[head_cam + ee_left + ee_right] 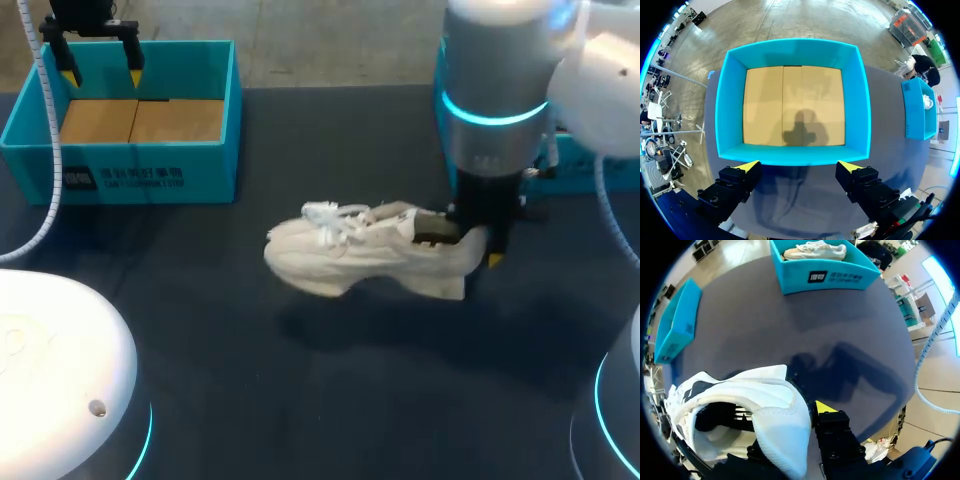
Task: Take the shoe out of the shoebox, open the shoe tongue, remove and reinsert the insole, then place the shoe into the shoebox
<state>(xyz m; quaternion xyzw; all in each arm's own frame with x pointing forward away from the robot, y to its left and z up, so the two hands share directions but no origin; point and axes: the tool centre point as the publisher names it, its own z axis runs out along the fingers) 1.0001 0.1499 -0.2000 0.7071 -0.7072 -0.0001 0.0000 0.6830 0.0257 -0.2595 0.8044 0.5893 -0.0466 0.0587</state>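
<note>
This looks like a robotics lab. My left arm [60, 370] and right arm [495, 70], white and grey with glowing cyan rings, stand at a dark bench [330, 390], and on it sit an open blue shoebox [150, 178] and a second box [825, 276] of the same kind.

Two shoes [775, 410] [815, 250]; two shoeboxes [825, 276] [674, 327].

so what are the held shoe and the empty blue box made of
White chunky sneaker: seemingly matte fabric or synthetic leather, going by its soft padded collar; foam-like sole. Open turquoise shoebox: probably printed cardboard, matte, with a bare brown seamed floor.
</note>
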